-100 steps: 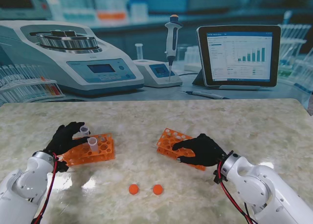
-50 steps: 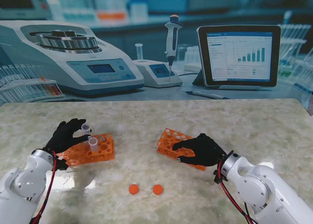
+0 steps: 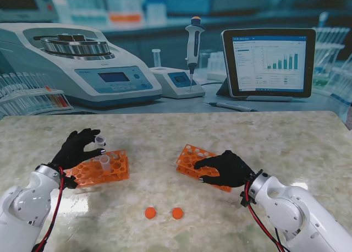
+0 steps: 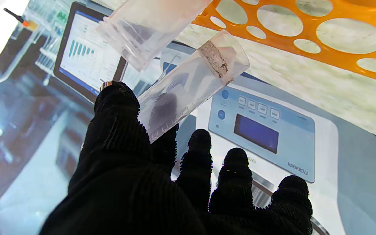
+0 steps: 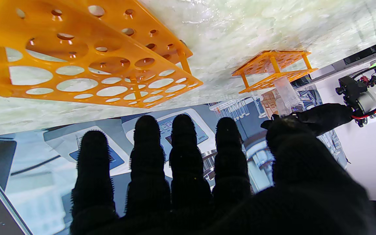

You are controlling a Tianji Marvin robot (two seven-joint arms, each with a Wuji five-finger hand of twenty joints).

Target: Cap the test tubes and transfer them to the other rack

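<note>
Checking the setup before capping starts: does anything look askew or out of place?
Nothing looks spilled or damaged. The right rack sits skewed under the right hand, and both caps lie loose on the table.

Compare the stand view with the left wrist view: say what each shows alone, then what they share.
Only the stand view shows the two orange caps on the table, the right robot hand resting on the right rack, and the pipette. Only the left wrist view shows the thumb pressed against the tube's wall. Both show the left robot hand pinching the uncapped test tube, the second tube, the left rack and the tablet.
</note>
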